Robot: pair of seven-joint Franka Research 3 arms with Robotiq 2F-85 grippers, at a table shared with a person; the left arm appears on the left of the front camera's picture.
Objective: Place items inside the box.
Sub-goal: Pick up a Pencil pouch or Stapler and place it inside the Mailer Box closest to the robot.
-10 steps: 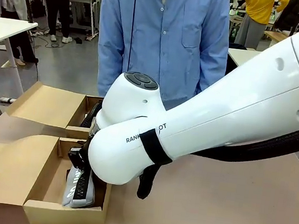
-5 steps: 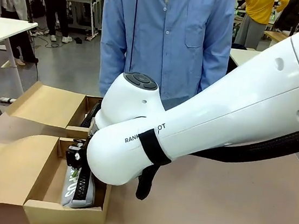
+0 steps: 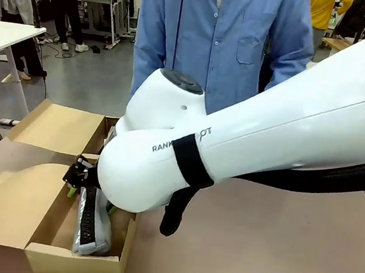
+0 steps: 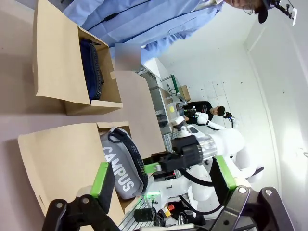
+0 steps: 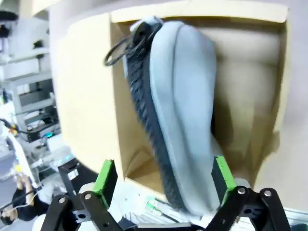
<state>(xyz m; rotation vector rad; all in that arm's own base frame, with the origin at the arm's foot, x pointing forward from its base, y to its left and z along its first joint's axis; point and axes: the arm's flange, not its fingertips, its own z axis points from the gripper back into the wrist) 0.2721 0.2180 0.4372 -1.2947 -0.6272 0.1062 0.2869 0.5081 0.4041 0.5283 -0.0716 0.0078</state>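
Note:
The grey "CAMPUS" zip pouch lies on its edge in the near cardboard box, zip up. My right gripper hangs open just above it, apart from it. The right wrist view looks down on the grey pouch between my open right gripper fingers. My left gripper is open with nothing between its fingers and looks at the grey pouch from the side. The navy pouch sits in the far box. The stapler, utility knife and small block are out of view.
My right arm spans the table from the right. A person in a blue shirt stands at the far edge behind the boxes. Both boxes have open flaps on the left. Bare brown table lies to the right.
My right gripper has let go of the grey pouch, opened and lifted up and left. The pouch has settled into the near box. The person shifted right.

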